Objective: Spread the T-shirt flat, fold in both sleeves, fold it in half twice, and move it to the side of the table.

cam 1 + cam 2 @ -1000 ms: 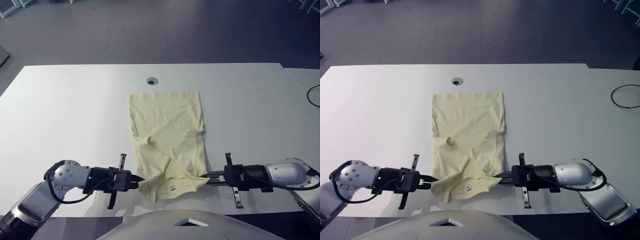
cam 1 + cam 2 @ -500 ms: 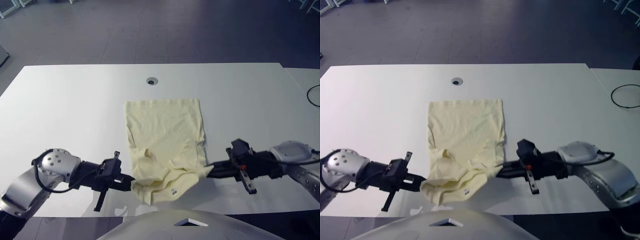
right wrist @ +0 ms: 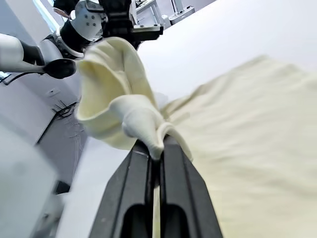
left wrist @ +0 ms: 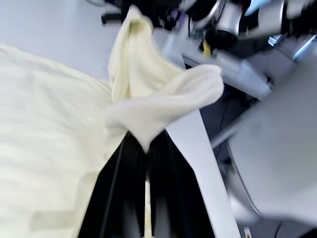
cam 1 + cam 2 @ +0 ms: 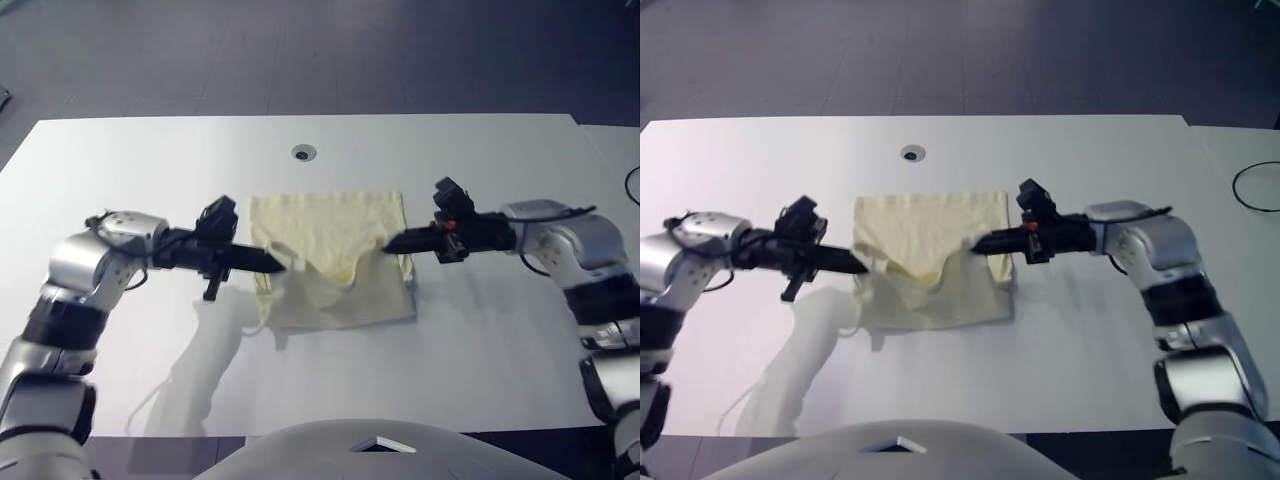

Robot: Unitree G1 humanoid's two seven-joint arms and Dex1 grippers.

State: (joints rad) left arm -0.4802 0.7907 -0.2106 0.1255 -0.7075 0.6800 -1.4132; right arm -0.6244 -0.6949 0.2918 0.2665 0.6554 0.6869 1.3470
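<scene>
The pale yellow T-shirt (image 5: 335, 225) lies in the middle of the white table (image 5: 500, 330), its near part lifted and doubled back over the rest. My left gripper (image 5: 280, 265) is shut on the shirt's raised left corner. My right gripper (image 5: 388, 243) is shut on the raised right corner. Between the two grippers the held edge sags, and below it a folded layer (image 5: 345, 300) rests on the table. The left wrist view has the cloth (image 4: 148, 94) bunched at the dark fingers (image 4: 119, 198). In the right wrist view the fabric (image 3: 119, 99) is pinched the same way between the fingers (image 3: 183, 198).
A round cable hole (image 5: 303, 152) sits in the table beyond the shirt. A black cable loop (image 5: 1258, 186) lies on the neighbouring table at the far right. Bare table surface stretches to both sides and in front of the shirt.
Both grippers have risen from the table's near edge and carried the shirt's near end away from me, over its far part. The head camera has shifted too.
</scene>
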